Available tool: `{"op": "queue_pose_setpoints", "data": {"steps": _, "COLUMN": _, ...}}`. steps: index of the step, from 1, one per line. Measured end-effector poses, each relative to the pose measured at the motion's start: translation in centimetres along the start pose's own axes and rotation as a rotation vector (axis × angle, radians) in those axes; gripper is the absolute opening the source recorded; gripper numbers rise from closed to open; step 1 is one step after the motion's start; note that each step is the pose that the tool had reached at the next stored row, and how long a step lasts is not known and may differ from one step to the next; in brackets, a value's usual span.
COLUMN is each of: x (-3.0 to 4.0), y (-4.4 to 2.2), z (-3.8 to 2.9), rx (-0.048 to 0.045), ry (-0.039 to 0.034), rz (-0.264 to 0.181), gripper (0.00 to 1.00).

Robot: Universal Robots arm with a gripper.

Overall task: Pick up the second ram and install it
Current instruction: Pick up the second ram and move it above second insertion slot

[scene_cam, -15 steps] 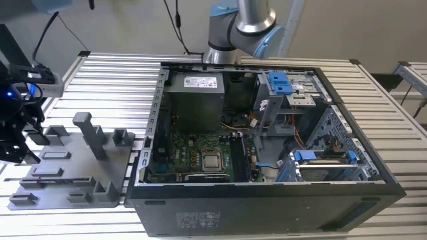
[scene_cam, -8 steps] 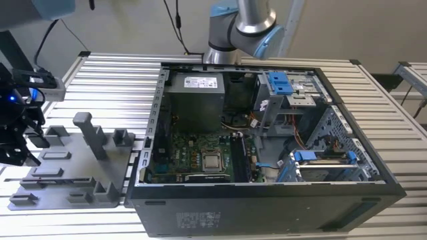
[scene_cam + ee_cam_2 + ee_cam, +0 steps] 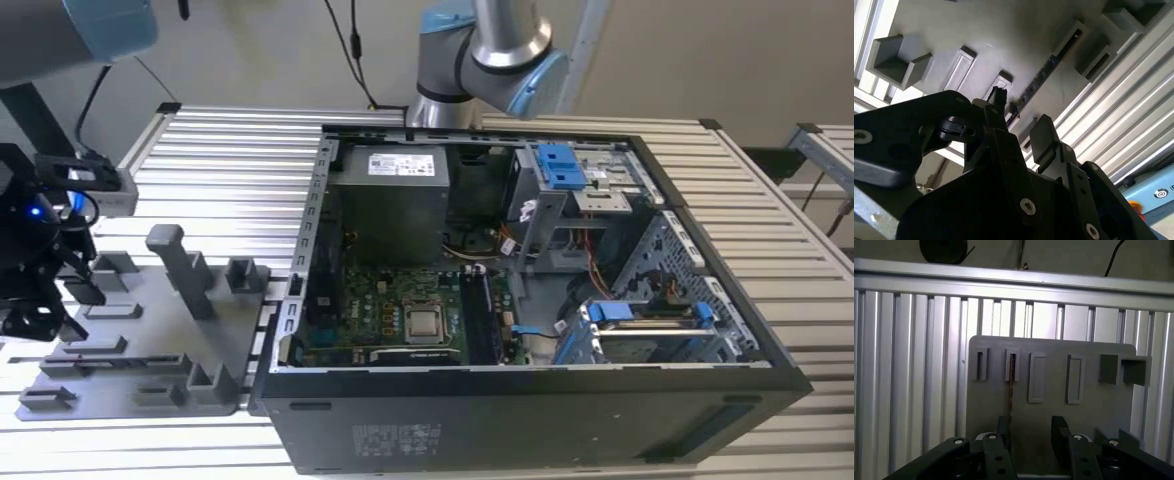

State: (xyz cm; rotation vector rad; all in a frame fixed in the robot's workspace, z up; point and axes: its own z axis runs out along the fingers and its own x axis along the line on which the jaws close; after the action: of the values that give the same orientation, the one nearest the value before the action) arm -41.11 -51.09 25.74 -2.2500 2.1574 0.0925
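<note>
"Which step was in hand?"

"The pick-up, I'd judge. The gripper [image 3: 1031, 432] hovered over the grey fixture [image 3: 140, 350], at nine o'clock from the open computer case [image 3: 534, 425] in the exterior view. Its fingers [image 3: 1060, 432] were spread and held nothing."

"And the second ram [image 3: 1035, 84]?"

"It stood on edge in a fixture slot, just beside one fingertip, not yet lifted."

"What would the grasp call for?"

"Probably centring the fingers astride that thin strip before closing, since it sat off to one side."
</note>
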Motion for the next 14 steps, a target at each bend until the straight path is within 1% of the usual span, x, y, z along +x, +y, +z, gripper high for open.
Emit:
{"op": "queue_pose_setpoints", "data": {"steps": 6, "x": 0.14, "y": -0.02, "z": 0.92, "rx": 0.0022, "ry": 0.0004, "rz": -0.008, "gripper": 0.48}}
{"op": "queue_pose_setpoints", "data": {"steps": 9, "x": 0.16, "y": -0.01, "z": 1.2, "rx": 0.0094, "ry": 0.0013, "rz": -0.022, "gripper": 0.48}}
{"op": "queue_pose_setpoints", "data": {"steps": 10, "x": 0.17, "y": -0.01, "z": 1.36, "rx": 0.0104, "ry": 0.0011, "rz": -0.025, "gripper": 0.48}}
{"op": "queue_pose_setpoints", "data": {"steps": 14, "x": 0.2, "y": 0.02, "z": 2.06, "rx": 0.0103, "ry": 0.0022, "rz": -0.026, "gripper": 0.48}}
